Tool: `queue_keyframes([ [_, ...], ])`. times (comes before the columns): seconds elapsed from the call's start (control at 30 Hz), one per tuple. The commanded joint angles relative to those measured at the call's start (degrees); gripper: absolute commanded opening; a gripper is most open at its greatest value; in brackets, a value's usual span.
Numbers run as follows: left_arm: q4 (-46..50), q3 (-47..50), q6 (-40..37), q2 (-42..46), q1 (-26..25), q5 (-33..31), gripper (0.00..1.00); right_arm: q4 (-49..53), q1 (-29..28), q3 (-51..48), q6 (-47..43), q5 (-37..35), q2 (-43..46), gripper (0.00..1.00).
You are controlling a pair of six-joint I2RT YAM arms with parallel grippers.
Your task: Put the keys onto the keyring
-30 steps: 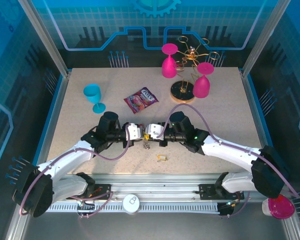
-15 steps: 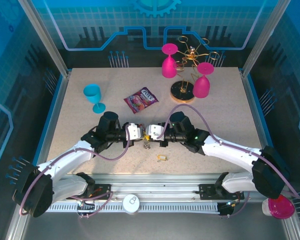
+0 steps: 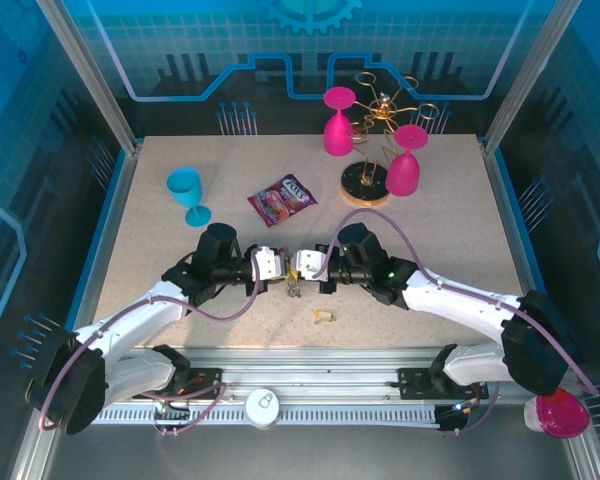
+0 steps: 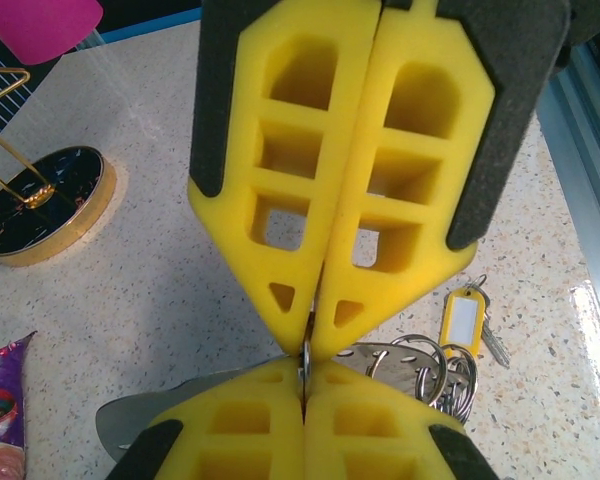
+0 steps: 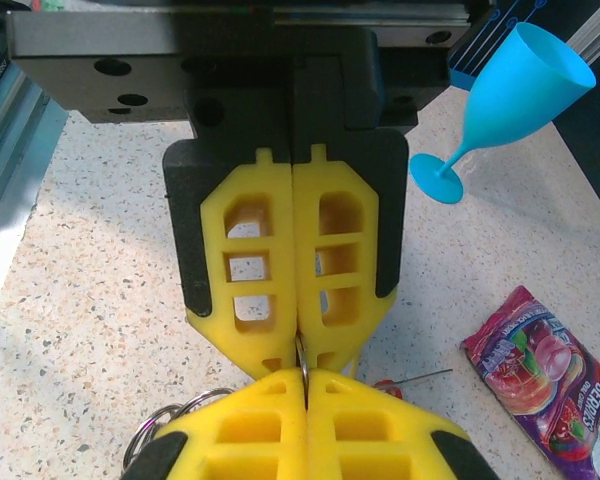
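A speckled table (image 3: 430, 250) holds two robot arms that meet tip to tip at its middle. Beyond the right gripper (image 3: 297, 267) stands a gold wine-glass rack (image 3: 365, 185). Beyond the left gripper (image 3: 280, 266) is a blue goblet (image 3: 188, 195), and a snack packet (image 3: 282, 198) lies just behind both. Each gripper's yellow fingers are pressed together, and both pinch the thin wire of the keyring (image 4: 420, 365). Its silver loops sit just under the tips. A yellow-tagged key (image 4: 463, 320) lies on the table beside those loops, on the arms' side.
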State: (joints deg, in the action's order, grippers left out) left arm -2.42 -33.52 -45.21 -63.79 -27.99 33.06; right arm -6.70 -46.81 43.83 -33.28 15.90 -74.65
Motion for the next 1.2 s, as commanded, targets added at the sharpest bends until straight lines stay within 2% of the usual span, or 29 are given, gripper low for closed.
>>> queue_keyframes([
  [0.0, -1.9, 0.1, -1.0, 0.2, -0.4, 2.5, 0.07, 1.0, -0.5, 2.4, -0.3, 2.4, -1.1, 0.0],
  [0.23, -1.8, -0.1, -0.9, -0.1, -0.4, 2.1, 0.11, 1.6, -1.4, 4.1, 0.0, 3.7, -2.3, 0.0],
  [0.33, -1.7, -0.1, -1.2, 0.1, -0.4, 1.8, 0.07, 1.7, -1.5, 4.2, 0.1, 3.8, -2.5, 0.0],
  [0.4, -1.6, -0.1, -1.4, 0.2, -0.4, 1.7, 0.01, 1.8, -1.5, 4.2, 0.2, 3.9, -2.5, 0.0],
  [0.67, -1.2, -0.1, -2.1, 0.6, -0.4, 1.1, 0.0, 1.4, -0.5, 2.4, 1.5, 2.6, -0.3, 0.0],
  [0.73, -1.1, 0.0, -2.0, 0.8, -0.4, 0.8, 0.0, 0.3, 0.5, 0.3, 3.6, 2.6, 1.4, 0.3],
  [0.77, -1.0, 0.0, -2.1, 1.0, -0.4, 0.5, 0.0, -0.4, 1.1, -1.1, 4.7, 2.7, 2.8, 0.36],
  [0.87, -0.6, 0.0, -2.2, 1.3, -0.4, -0.5, 0.0, -1.7, 2.9, -6.3, 9.7, 1.3, 8.7, 0.44],
  [0.97, -0.7, -0.1, -1.8, 1.1, -0.6, -0.8, 0.0, 0.1, 3.0, -10.7, 18.8, -7.3, 15.1, 0.49],
  [1.03, -0.4, -0.6, -1.4, 0.6, -0.5, -0.8, 0.0, 5.0, 2.9, -11.9, 29.4, -13.7, 17.8, 0.47],
  [1.17, 0.5, -1.5, -0.3, -0.4, -0.6, -0.9, 0.0, 16.6, 1.2, -12.1, 47.5, -21.4, 19.7, 0.37],
])
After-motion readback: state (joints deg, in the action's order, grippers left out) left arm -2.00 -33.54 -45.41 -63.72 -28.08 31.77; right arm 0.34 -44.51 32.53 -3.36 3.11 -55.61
